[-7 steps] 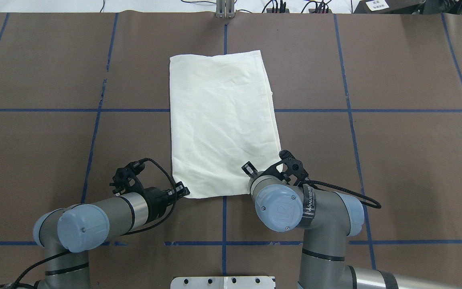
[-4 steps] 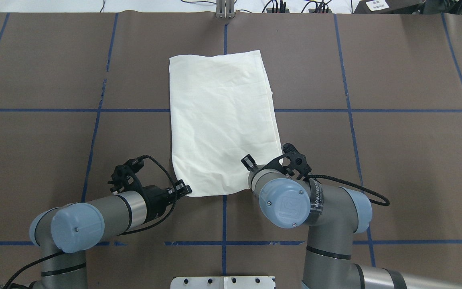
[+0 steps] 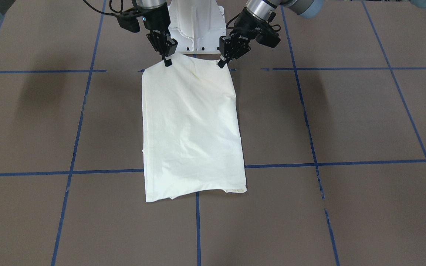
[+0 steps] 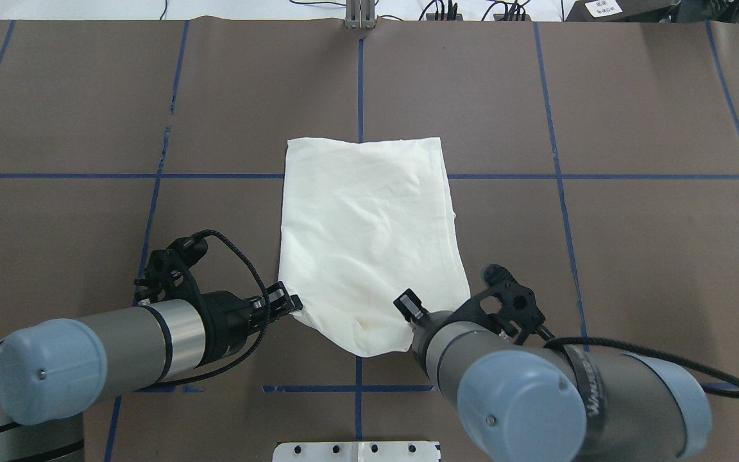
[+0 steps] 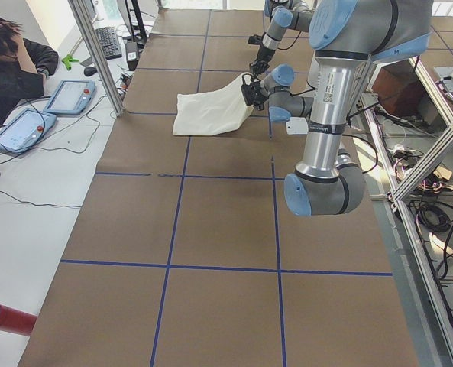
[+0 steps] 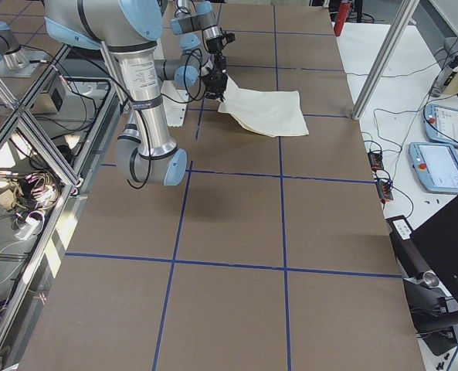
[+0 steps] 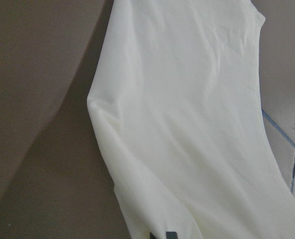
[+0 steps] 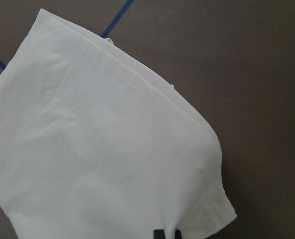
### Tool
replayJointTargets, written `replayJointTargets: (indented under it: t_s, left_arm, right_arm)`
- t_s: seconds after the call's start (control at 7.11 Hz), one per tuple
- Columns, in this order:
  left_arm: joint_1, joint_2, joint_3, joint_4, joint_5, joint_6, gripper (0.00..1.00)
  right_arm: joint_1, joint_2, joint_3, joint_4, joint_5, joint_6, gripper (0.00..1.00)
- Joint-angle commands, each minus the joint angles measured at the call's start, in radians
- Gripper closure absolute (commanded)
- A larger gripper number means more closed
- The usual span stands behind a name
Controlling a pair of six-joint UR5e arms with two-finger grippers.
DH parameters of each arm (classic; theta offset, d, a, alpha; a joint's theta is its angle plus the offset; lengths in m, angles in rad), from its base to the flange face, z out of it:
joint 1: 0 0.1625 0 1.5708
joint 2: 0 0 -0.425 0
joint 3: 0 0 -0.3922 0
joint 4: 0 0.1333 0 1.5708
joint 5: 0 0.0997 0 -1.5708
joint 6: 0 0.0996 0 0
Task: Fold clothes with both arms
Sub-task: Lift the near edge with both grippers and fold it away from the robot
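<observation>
The clothes are one cream shirt (image 4: 369, 237), folded into a long rectangle with its plain side up. My left gripper (image 4: 292, 303) is shut on its near left corner and my right gripper (image 4: 408, 308) is shut on its near right corner. Both corners are raised off the table and the near hem sags between them. The far end still lies flat. In the front-facing view the shirt (image 3: 190, 133) hangs from the left gripper (image 3: 221, 63) and the right gripper (image 3: 167, 62). Each wrist view shows cloth (image 7: 187, 124) (image 8: 97, 164) running away from pinched fingertips (image 7: 170, 235) (image 8: 158, 234).
The brown table (image 4: 632, 256) carries a grid of blue tape lines. The white pedestal base (image 4: 356, 451) sits at the near edge between the arms. A person (image 5: 12, 69) sits at a desk with tablets (image 5: 69, 95) beyond the table's far edge.
Both grippers have risen and drawn back toward the robot with the shirt's near corners. The far edge has slid toward the robot, and the near hem now sags between the grippers.
</observation>
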Motion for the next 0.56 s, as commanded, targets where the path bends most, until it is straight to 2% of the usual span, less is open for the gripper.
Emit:
replayJointTargets:
  t_s: [0.0, 0.42]
  left_arm:
    - [0.003, 0.012, -0.167, 0.183, -0.042, -0.003, 1.0]
    - [0.011, -0.033, -0.177, 0.278, -0.075, 0.002, 1.0]
  right_arm:
    - [-0.086, 0.004, 0.104, -0.136, -0.055, 0.044, 1.0]
    - [-0.044, 0.01, 0.104, -0.137, -0.047, 0.037, 1.0]
